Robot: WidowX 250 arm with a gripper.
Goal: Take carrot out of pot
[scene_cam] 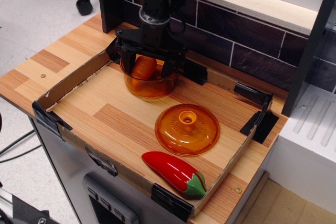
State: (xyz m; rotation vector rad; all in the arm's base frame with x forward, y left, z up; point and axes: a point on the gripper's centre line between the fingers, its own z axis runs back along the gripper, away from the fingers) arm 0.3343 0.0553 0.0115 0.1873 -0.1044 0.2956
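Observation:
The amber glass pot (pixel 151 88) stands at the back left of the cardboard tray. The orange carrot (pixel 143 68) leans upright inside it, its top above the rim. My black gripper (pixel 148 66) hangs straight over the pot. Its two fingers reach down past the pot's rim, one finger (pixel 127 62) left of the carrot and the other finger (pixel 169 66) right of it. The jaws are wide apart, with a visible gap only on the right side of the carrot, so nothing is held. The arm hides the pot's back rim.
The domed amber lid (pixel 187 129) lies knob up in the tray's middle right. A glossy red pepper (pixel 173 172) with a green stem lies by the tray's front wall (pixel 100 153). A dark tiled wall (pixel 247 51) runs behind, and a grey appliance (pixel 310 140) stands at the right.

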